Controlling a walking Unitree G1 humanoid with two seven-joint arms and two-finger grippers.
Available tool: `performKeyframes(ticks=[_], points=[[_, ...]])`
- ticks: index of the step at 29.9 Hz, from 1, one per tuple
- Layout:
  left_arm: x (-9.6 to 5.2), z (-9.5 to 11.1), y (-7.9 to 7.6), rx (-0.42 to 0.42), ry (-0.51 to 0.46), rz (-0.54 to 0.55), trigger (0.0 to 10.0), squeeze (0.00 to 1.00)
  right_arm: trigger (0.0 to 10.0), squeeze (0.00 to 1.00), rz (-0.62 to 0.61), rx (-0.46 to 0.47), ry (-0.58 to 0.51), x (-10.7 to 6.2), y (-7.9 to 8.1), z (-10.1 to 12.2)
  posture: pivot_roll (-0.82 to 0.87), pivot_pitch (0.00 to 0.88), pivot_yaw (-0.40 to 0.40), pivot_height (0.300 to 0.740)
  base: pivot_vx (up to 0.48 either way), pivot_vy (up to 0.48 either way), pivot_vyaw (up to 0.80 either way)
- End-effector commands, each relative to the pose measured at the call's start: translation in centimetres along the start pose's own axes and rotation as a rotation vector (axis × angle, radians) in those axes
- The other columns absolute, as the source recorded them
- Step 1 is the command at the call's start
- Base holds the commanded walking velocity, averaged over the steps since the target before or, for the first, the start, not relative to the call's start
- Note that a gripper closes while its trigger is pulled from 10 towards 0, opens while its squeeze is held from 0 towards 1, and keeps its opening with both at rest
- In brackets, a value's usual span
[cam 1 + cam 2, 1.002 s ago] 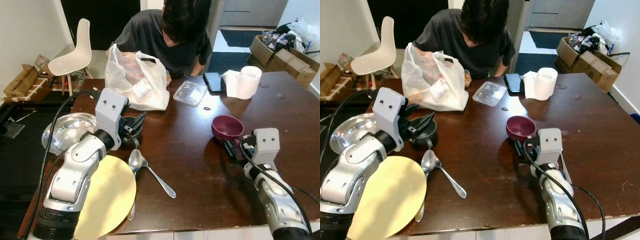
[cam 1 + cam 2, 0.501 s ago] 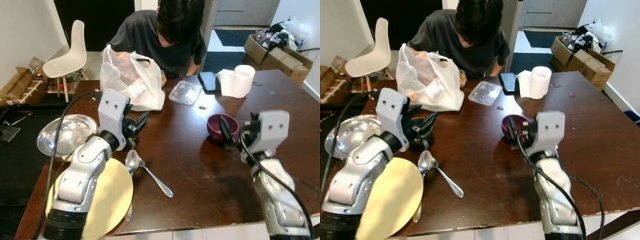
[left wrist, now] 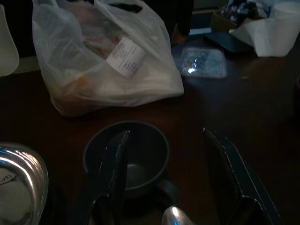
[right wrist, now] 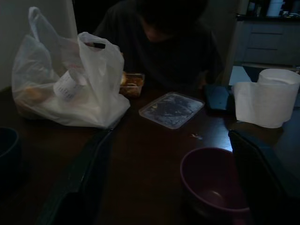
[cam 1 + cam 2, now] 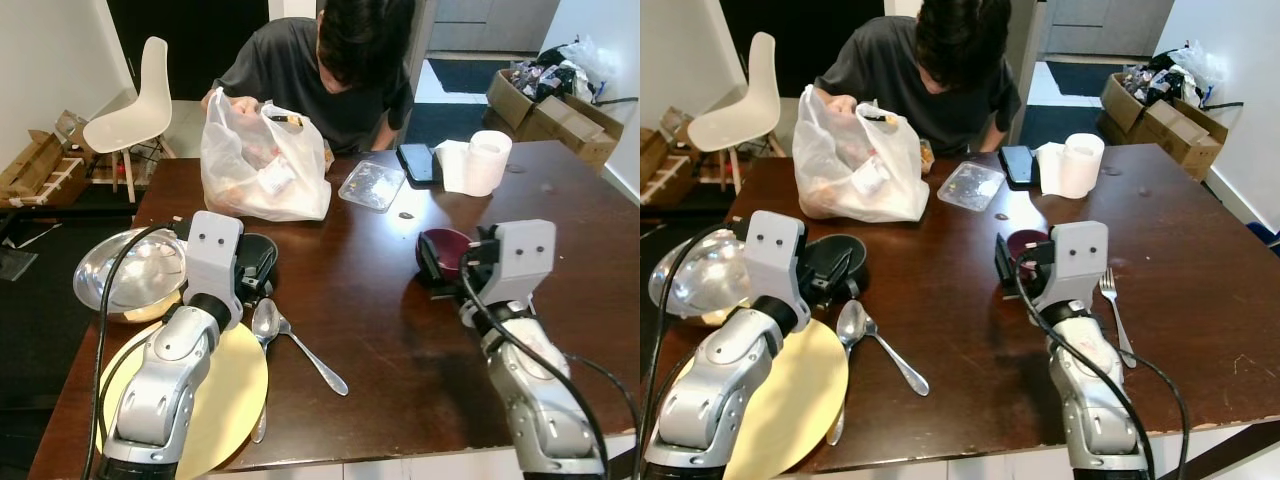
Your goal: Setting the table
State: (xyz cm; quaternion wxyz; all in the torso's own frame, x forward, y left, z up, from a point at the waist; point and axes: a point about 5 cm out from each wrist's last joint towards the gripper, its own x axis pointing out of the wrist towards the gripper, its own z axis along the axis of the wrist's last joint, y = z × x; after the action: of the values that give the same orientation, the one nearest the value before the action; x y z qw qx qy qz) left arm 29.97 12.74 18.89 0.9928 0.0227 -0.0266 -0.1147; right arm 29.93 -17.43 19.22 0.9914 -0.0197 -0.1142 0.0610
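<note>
Dark brown wooden table (image 5: 400,340): round yellow plate (image 5: 225,400) at near-left edge. L gripper (image 3: 164,183) spread wide, empty, over dark grey mug. R gripper (image 4: 171,183) wide apart, empty, at near side of maroon round bowl (image 4: 213,185). Silver fork (image 5: 1112,305) near R arm.

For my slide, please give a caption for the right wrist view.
Open right gripper approaching a maroon bowl on the dark table.
</note>
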Motion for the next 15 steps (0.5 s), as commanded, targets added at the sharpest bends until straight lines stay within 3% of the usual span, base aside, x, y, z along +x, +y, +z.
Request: performKeyframes(ticks=[1,15], points=[[0.06,0.46,-0.41,0.006,-0.027,-0.002,10.0,0.00,10.0,0.00,-0.003,-0.010,0.015,-0.07,-0.01,-0.15,-0.07,0.000,0.062,0.740,0.000,0.000,0.00],[0.36,1.00,-0.90,-0.009,-0.064,0.005,10.0,0.00,10.0,0.00,0.001,-0.016,0.031,0.14,0.02,-0.39,-0.08,0.000,0.057,0.740,0.000,0.000,0.00]])
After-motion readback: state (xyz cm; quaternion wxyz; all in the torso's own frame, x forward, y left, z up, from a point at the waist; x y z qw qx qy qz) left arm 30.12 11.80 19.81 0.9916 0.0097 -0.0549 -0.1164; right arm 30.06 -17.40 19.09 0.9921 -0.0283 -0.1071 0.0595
